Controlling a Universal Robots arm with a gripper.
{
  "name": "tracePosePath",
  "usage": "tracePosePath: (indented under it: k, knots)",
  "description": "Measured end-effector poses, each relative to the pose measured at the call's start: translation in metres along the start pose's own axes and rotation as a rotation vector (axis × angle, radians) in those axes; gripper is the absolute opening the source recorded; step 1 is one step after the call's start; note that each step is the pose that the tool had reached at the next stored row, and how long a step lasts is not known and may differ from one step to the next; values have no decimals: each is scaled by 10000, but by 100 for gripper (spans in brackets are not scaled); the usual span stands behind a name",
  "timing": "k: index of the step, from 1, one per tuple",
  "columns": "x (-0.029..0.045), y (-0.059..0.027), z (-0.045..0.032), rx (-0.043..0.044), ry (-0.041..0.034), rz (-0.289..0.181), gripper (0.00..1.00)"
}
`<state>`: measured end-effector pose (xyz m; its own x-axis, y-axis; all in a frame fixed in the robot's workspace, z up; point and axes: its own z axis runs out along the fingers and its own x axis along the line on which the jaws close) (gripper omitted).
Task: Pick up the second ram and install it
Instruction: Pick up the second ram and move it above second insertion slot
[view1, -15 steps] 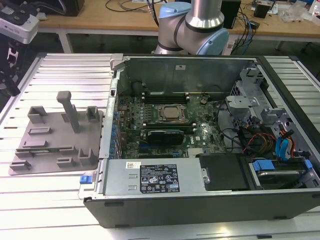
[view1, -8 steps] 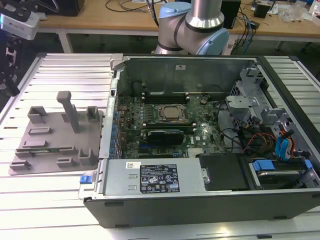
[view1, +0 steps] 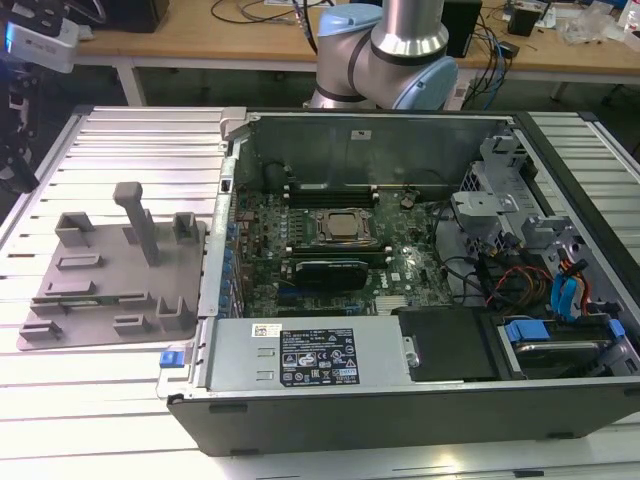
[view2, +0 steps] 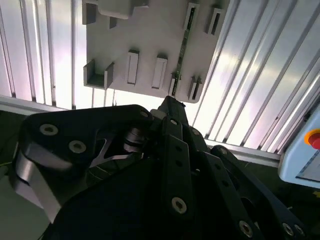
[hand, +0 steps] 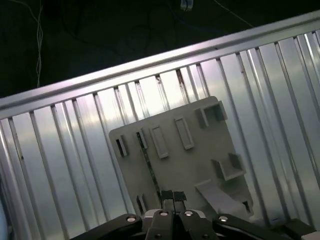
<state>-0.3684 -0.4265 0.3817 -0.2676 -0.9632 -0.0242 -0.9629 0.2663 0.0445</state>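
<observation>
A ribbed aluminium counter (view1: 120, 150) carries an open computer case (view1: 400, 410) and, toward the exterior view's left, a grey holder tray (view1: 150, 285) with raised slots.

The second ram (view2: 182, 47) stands on edge in one of the tray's long slots. In both wrist views it reads as a thin greenish line running across the tray. The tool (hand: 173, 196) hangs well above it, its fingers drawn together with nothing between them, and its tip points roughly at one end of the stick.

Judging by this, the work is at the pickup's approach stage. The stick is not yet touched, and installation has not begun.

A grasp from here would call for spread fingers. It would also need a descent squared to the stick's narrow top edge, clear of the slot walls beside it.

Much is hard to read. The stick's chips cannot be made out. The dark tool body hides the near end of the tray in the second wrist view. The memory slots on the motherboard (view1: 400, 265) are too small to judge as filled or free.
</observation>
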Motion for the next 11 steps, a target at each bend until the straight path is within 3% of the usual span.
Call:
tracePosePath:
  k: [11]
  knots:
    - [0,0,0,-36,65,-1462,8]
